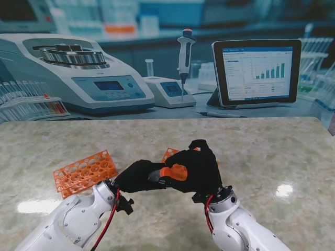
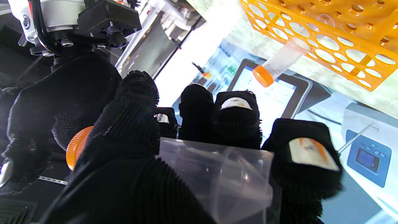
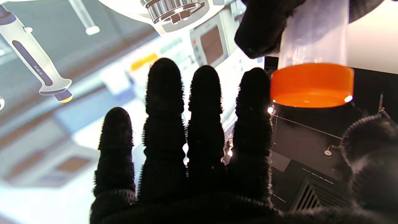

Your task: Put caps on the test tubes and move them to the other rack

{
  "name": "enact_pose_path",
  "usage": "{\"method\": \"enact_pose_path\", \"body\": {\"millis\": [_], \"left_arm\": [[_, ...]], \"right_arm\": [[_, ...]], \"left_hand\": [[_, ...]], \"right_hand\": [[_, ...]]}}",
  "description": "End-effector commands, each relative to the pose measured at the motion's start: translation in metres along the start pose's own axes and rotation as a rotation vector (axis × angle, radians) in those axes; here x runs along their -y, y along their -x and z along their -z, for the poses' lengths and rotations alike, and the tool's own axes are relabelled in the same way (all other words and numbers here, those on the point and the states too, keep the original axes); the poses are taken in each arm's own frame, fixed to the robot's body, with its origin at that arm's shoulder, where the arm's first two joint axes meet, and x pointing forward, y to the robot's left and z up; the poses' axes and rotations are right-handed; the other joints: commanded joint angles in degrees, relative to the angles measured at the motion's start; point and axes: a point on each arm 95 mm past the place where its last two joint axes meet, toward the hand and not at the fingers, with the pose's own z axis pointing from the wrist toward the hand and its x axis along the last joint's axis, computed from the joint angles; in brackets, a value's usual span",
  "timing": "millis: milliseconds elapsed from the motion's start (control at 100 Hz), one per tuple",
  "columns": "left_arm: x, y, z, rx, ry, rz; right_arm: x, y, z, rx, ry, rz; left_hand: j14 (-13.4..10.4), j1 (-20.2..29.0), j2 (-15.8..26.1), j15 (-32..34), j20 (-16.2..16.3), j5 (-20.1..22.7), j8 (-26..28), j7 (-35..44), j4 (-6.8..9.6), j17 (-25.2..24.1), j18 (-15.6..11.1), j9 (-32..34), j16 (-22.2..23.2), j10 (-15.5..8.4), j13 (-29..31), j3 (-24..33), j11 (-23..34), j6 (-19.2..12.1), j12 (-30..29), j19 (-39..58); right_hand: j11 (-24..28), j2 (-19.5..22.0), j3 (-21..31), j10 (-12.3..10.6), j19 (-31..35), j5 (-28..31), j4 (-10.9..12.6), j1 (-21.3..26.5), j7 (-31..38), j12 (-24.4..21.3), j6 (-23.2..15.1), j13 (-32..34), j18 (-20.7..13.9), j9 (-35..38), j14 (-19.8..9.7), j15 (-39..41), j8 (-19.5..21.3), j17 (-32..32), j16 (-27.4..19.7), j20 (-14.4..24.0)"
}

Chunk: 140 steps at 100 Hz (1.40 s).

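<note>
Both arms are white with rounded shells. The left hand [image 1: 137,176] and the right hand [image 1: 201,166] wear black bristly gloves. A red cable [image 1: 108,224] runs along each wrist.

Both five-finger hands in black knit gloves: left hand [image 1: 137,176], right hand [image 1: 201,164]. Clear plastic tube [image 2: 224,177] w/ orange ribbed screw cap [image 1: 175,172], centre of stand frame. Orange perforated plastic rack [image 1: 85,172] at lower left. Tabletop [image 1: 261,157] beige-green marble pattern w/ white glare spots.
</note>
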Motion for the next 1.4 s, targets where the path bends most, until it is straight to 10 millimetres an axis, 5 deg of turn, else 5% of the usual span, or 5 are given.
{"method": "enact_pose_path", "body": {"millis": [0, 470, 840, 1100, 1390], "left_arm": [[0.000, -0.002, -0.001, -0.006, -0.001, 0.000], [0.000, -0.002, -0.001, -0.007, -0.002, 0.001], [0.000, -0.002, -0.002, -0.008, 0.001, 0.002], [-0.001, -0.002, -0.002, -0.010, 0.001, 0.004], [-0.001, -0.003, -0.002, -0.010, 0.002, 0.004]], "right_arm": [[-0.004, -0.004, 0.003, -0.008, 0.006, 0.001], [-0.014, -0.004, 0.010, -0.093, -0.060, 0.041], [-0.011, -0.007, 0.006, -0.106, -0.094, 0.032], [-0.008, -0.008, 0.004, -0.109, -0.094, 0.022], [-0.006, -0.008, 0.004, -0.106, -0.090, 0.012]], "left_hand": [[-2.26, 0.89, 1.66, 1.08, -0.87, 1.17, 2.61, 4.33, -0.32, 2.17, -8.33, -0.36, -0.56, -2.98, 1.23, 1.19, -0.17, -3.35, 0.33, 11.21], [-2.26, 0.98, 1.59, 1.08, -0.87, 1.18, 2.62, 4.33, -0.31, 2.17, -8.32, -0.35, -0.56, -3.02, 1.23, 1.23, -0.16, -3.27, 0.34, 11.21], [-2.25, 0.97, 1.48, 1.06, -0.88, 1.25, 2.62, 4.35, -0.30, 2.17, -8.30, -0.34, -0.56, -2.99, 1.21, 1.28, -0.15, -3.29, 0.37, 11.19], [-2.25, 1.00, 1.48, 1.06, -0.90, 1.24, 2.60, 4.35, -0.30, 2.16, -8.28, -0.33, -0.56, -2.99, 1.21, 1.35, -0.15, -3.28, 0.38, 11.16], [-2.24, 0.93, 1.49, 1.05, -0.91, 1.25, 2.59, 4.35, -0.31, 2.16, -8.24, -0.39, -0.56, -2.98, 1.19, 1.37, -0.17, -3.24, 0.39, 11.13]], "right_hand": [[-1.51, 1.50, 1.21, 0.71, -0.84, -3.45, 1.60, -1.63, -1.90, -0.92, 1.02, -1.47, 0.38, -2.70, -0.01, -1.69, -0.86, -1.58, -0.55, 0.20], [-6.69, -7.82, 3.33, 1.33, -2.54, -10.50, 1.71, 7.52, -9.01, -3.29, 4.83, -8.53, 1.10, -10.64, -0.12, -7.42, -4.69, -4.96, -2.14, 0.61], [-6.67, -9.33, 2.85, 1.25, -2.67, -9.95, 1.71, 9.32, -8.99, -3.41, 4.97, -8.14, 1.10, -10.18, -0.45, -7.56, -5.18, -4.75, -1.85, 1.29], [-3.27, -10.59, 1.97, 0.46, -2.06, -7.64, 0.74, 17.87, -4.82, -0.84, 3.31, -5.52, 0.68, -6.97, -1.15, -5.84, -2.45, -3.80, -0.91, 2.23], [-0.91, -10.45, -4.84, -0.39, -1.30, -9.63, -2.57, 30.28, 11.82, 0.72, -2.48, -2.04, 0.44, -2.49, -1.67, -3.68, -13.12, -2.61, -0.30, 2.37]]}}
